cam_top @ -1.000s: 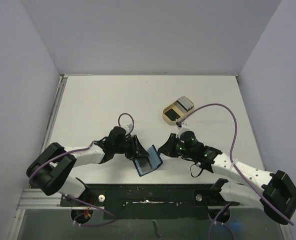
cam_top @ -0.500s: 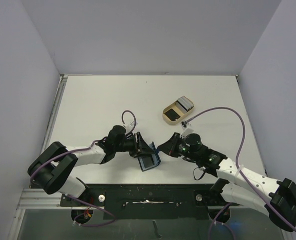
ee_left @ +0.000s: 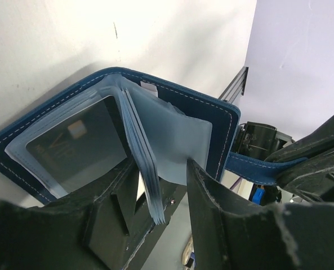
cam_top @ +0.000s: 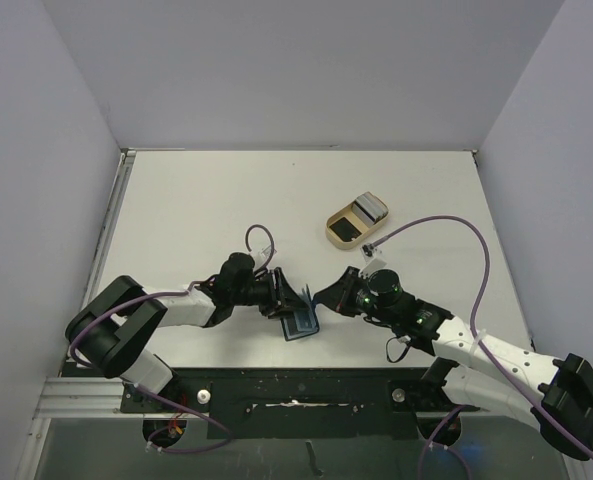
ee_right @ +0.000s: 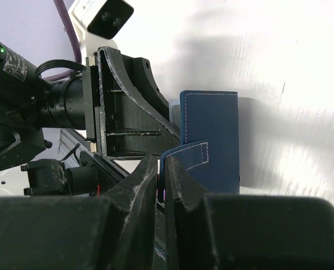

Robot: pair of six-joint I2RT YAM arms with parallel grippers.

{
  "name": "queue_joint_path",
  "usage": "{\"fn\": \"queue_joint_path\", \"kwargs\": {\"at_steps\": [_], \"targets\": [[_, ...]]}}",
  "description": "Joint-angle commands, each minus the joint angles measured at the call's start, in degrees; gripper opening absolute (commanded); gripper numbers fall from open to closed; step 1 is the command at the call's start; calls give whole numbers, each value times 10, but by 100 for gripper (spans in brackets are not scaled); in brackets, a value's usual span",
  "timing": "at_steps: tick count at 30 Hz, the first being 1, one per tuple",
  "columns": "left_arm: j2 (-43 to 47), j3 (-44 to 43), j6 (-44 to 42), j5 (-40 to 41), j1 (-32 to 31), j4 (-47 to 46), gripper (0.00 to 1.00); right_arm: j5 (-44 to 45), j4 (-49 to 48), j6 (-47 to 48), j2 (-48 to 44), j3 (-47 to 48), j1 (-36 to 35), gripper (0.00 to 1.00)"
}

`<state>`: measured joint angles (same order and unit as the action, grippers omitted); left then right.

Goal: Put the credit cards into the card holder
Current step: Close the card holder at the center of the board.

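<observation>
Front-left of the dish (cam_top: 329, 230), I braced the card holder (cam_top: 301, 318) open: right gripper (ee_right: 160, 163) pinched on its strap, left gripper (ee_left: 161, 169) jaws spread astride the sleeves to expose a pocket. The credit cards (cam_top: 348, 229) lay in the dish.

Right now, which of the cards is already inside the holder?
The dark card with the gold chip, behind a clear sleeve in the open card holder. The other cards, black and pale, lie in the tan dish.
</observation>
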<state>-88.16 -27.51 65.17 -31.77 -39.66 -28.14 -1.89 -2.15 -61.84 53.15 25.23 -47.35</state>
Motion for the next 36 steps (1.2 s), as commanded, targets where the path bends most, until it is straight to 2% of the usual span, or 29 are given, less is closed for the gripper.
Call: {"fn": "queue_joint_path", "kwargs": {"at_steps": [1, 13, 22, 26, 27, 30, 36], "targets": [[10, -2, -7, -4, -1, -33, 36, 24, -38, 0, -7, -5, -4, 0], [44, -5, -19, 20, -1, 6, 31, 49, -4, 9, -10, -9, -3, 0], [35, -6, -22, 20, -1, 5, 12, 50, -2, 12, -8, -7, -4, 0], [38, -11, -31, 31, -1, 27, 8, 54, 4, 14, -6, -8, -4, 0], [39, -16, -38, 40, -1, 48, 9, 56, 9, 16, -7, -7, -4, 0], [52, -31, -73, 96, -1, 143, 29, 72, 36, 22, -14, -3, -3, 0], [118, 10, -77, 146, 13, 180, 41, 82, 62, 35, -28, 15, -4, 1]]}}
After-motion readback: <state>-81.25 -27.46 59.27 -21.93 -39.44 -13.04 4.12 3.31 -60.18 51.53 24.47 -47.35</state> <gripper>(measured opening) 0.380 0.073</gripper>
